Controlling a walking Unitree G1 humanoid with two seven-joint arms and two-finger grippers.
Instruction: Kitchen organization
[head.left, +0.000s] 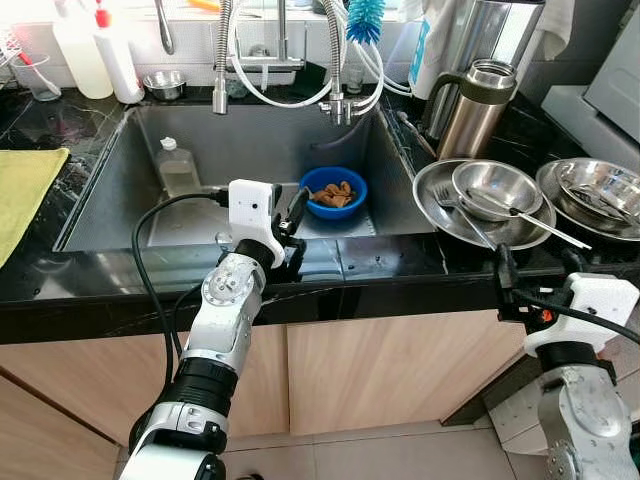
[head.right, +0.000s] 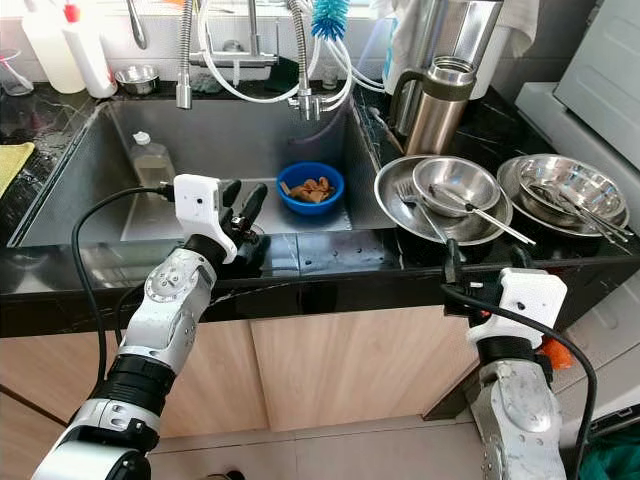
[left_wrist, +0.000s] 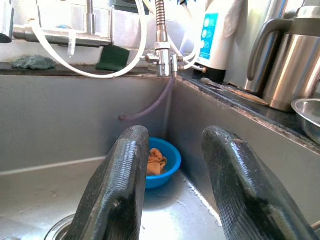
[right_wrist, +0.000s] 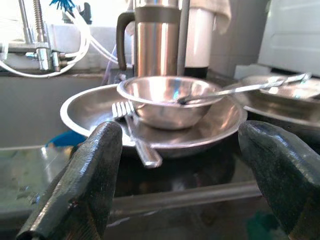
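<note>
Black table around the sink (head.left: 110, 190): I judge reach-in step, left gripper (head.left: 290, 225) open at the front rim facing blue bowl (head.left: 333, 192); right gripper (right_wrist: 180, 170) open before the steel plate (right_wrist: 90, 112); next, advance.

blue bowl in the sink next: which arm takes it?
Left, probably. The left gripper is open at the sink's front edge, aimed at the blue bowl. The right gripper faces the steel plate on the counter, further from the bowl.
</note>
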